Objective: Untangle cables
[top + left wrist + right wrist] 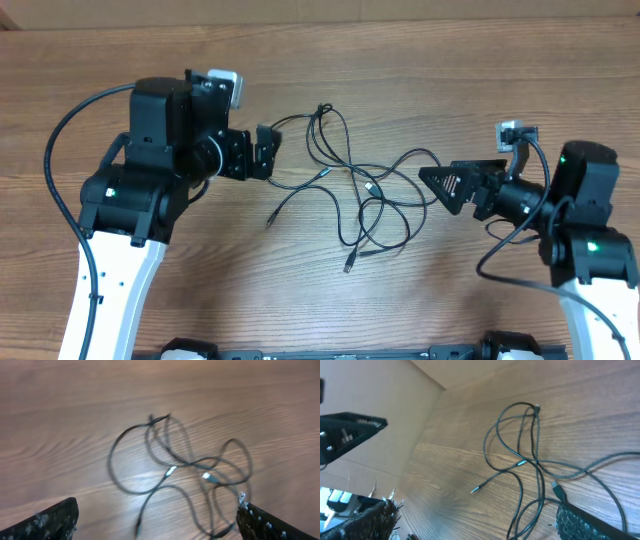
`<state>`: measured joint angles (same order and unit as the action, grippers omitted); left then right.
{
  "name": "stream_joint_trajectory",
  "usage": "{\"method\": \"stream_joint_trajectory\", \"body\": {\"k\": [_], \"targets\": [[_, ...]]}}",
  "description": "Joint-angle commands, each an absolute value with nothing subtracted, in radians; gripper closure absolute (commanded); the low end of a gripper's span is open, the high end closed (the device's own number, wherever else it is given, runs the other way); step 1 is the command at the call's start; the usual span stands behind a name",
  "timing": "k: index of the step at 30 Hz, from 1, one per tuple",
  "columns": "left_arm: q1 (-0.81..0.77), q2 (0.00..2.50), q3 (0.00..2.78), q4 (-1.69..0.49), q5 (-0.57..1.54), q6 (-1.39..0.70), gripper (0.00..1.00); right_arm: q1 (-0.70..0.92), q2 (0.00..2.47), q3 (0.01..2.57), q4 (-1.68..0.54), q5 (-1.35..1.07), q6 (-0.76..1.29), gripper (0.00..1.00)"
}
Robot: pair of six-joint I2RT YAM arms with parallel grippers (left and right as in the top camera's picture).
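Left hand [268,150]: jaws spread wide, nothing between them, pointed rightward over the table [330,50] at the cables [370,187]. Right hand [440,186]: likewise spread wide and empty, pointed leftward at the same heap. Cables: thin black cords, crossed and looped over one another in one loose tangle, lying flat on the table between the two hands. Long axis of the tangle: from the table's far side to its near side, across the line that joins the hands. Far end: a narrow bunch of loops [322,110]. Near end: a loose plug [349,266]. Side branch: a second plug [270,218] on a free strand trailing out toward the left arm's side. Nearness: one strand passes just beside the left hand's far finger, and one loop reaches just beside the right hand's fingertip; the first is only as seen from overhead, as the left hand is well above the table and touches no cable; contact at the right hand's fingertip cannot be told. Neither hand is clearly the nearer to the tangle as a whole. Judgement: the second plug lies nearest the left hand, toward the table's near side from it, and looks the readier free end to take. A draw outward, away from the tangle's long axis, would likely open the crossings.
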<state>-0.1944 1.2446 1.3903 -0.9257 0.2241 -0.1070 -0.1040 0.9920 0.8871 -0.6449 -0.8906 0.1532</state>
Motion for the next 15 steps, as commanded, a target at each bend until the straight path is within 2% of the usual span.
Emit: {"method": "stream_joint_trajectory", "body": {"k": [1, 15], "targets": [[-0.189, 1.229, 1.410, -0.950, 0.101, -0.143, 0.00, -0.101, 1.039, 0.892, -0.642, -0.864, 0.149, 0.00], [-0.189, 1.251, 1.410, -1.003, 0.097, -0.135, 0.00, -0.056, 1.281, 0.891, -0.645, -0.865, 0.133, 0.00]]}}
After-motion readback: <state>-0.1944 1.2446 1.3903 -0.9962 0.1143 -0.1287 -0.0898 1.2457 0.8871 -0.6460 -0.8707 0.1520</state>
